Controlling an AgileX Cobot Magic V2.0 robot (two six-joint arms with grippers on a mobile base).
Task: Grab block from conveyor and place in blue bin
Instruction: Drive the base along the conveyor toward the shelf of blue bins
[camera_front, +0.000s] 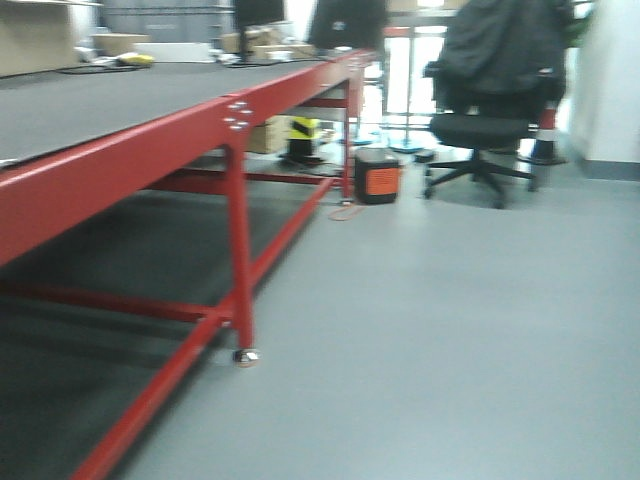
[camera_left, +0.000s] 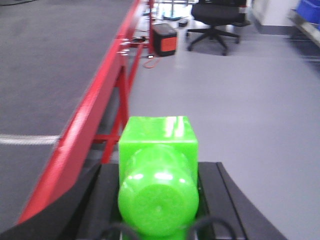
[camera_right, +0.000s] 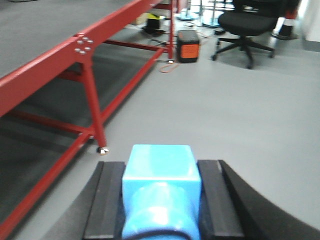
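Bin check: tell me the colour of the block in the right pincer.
The block is light blue, best seen in the right wrist view.

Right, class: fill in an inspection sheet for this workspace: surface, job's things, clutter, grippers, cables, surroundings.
Surface: dark grey woven conveyor belt in red metal frame; no block seen on it.
Job's things: bright blue single-stud plastic block, off the belt; bin not identifiable.
Clutter: orange-and-black box on floor.
Grippers: right gripper shut on the blue block; left gripper shut on a green studded block.
Cables: orange cable beside the box.
Surroundings: grey floor; black office chair draped with dark jacket.
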